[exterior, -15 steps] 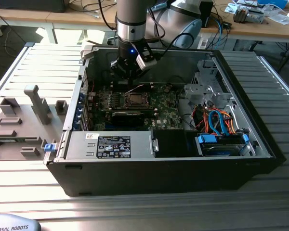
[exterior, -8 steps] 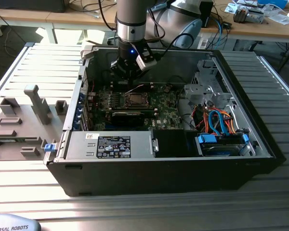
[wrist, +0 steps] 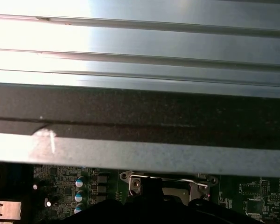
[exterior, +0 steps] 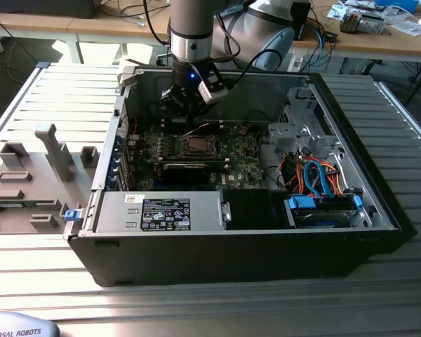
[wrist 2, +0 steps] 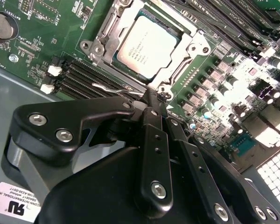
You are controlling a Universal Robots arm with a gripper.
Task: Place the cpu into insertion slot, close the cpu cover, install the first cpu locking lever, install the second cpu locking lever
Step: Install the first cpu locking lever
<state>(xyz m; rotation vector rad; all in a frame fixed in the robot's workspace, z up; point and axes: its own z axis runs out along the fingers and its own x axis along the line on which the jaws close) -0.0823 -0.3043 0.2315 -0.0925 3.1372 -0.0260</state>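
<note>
The cpu [wrist 2: 147, 44] lies flat in its socket on the green motherboard, its dull silver top showing through the square opening of the cpu cover [wrist 2: 106, 32], which lies down over it. A thin wire locking lever [wrist 2: 114, 87] runs along the socket's edge up to my fingertips. My gripper [wrist 2: 154, 96] is shut, its black fingers pressed together at that lever's end by the socket corner; whether they clamp the wire or only touch it I cannot tell. In the exterior view the gripper [exterior: 188, 112] hangs inside the open computer case just behind the cpu [exterior: 196, 146].
Black memory slots [wrist 2: 79, 74] and a coin cell [wrist 2: 1, 25] lie beside the socket. The case holds a power supply [exterior: 161, 210] at the front and a drive cage with blue and orange cables [exterior: 316, 175]. Grey fixtures [exterior: 35, 168] stand outside at the exterior view's left.
</note>
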